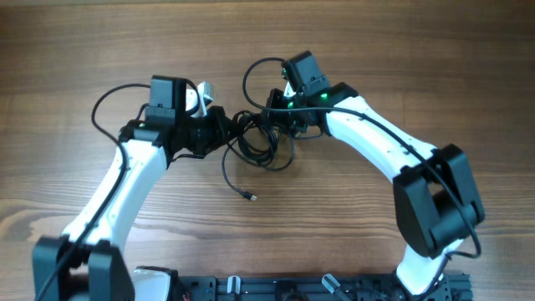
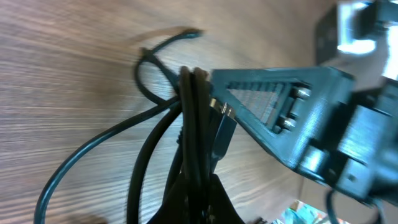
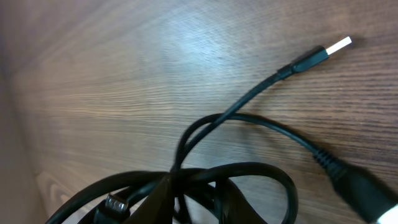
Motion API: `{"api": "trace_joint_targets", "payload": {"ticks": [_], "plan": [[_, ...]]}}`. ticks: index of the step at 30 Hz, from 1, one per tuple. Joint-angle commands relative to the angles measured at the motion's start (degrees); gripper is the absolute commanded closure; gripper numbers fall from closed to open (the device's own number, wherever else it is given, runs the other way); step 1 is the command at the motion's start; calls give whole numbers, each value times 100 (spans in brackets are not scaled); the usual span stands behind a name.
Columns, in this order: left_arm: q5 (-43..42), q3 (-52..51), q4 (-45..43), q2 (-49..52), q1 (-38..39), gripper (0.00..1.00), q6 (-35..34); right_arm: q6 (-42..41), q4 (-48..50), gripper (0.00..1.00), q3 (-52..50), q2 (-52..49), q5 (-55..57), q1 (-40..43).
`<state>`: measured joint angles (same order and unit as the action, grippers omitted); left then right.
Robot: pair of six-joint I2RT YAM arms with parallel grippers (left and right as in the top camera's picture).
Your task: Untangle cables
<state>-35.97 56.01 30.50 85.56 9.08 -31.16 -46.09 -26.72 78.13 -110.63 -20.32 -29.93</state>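
Cables [image 1: 259, 142] — thin, black, tangled, plug [image 1: 249, 196] at 6 o'clock — on wood table [image 1: 376, 50]. Left gripper [image 1: 224, 130] clamps them; right gripper [image 1: 274, 117]: indeterminate.

Brown wood-grain table [image 1: 84, 50], soft glare

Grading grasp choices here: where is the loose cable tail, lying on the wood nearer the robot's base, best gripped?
Probably take the cable tail on its straight stretch just behind the small plug, coming from above with the grip across the cord. It lies flat on bare table, clear of the tangle.
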Motion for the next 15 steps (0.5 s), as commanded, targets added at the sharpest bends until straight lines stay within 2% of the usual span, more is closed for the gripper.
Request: {"api": "trace_joint_targets", "payload": {"ticks": [1, 9, 15], "plan": [[369, 13, -26, 649, 42, 96, 66, -59, 50, 77, 17, -295, 85, 22], [807, 13, -177, 1937, 39, 96, 17, -57, 122, 76, 17, -553, 81, 22], [994, 13, -219, 2068, 42, 96, -83, -37, -85, 76, 15, -553, 39, -11]]}}
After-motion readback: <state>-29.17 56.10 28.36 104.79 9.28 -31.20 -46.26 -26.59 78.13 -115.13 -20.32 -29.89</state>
